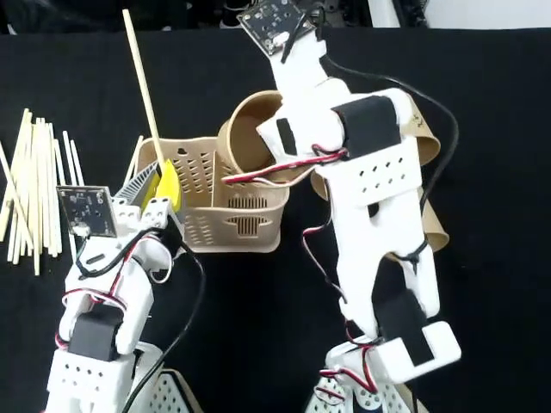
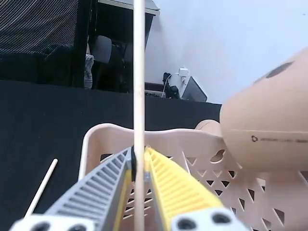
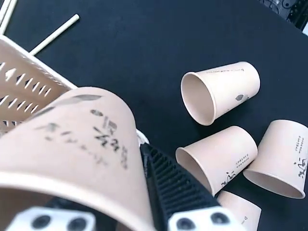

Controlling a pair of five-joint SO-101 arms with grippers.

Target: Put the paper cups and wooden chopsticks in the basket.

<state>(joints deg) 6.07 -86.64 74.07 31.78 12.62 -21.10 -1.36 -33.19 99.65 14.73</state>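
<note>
beige basket (image 1: 232,206) seems to hold nothing yet: left gripper (image 2: 139,166) clamps one chopstick (image 2: 139,72) at its rim, right gripper (image 3: 142,159) clamps a paper cup (image 3: 82,139) above it; loose chopsticks (image 1: 34,189) and cups (image 3: 219,91) wait beside it.

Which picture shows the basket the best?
The high view: nearly the whole basket shows, with a paper cup over its rim. The left wrist view catches its far rim and holed wall; the right wrist view, one holed corner.
</note>
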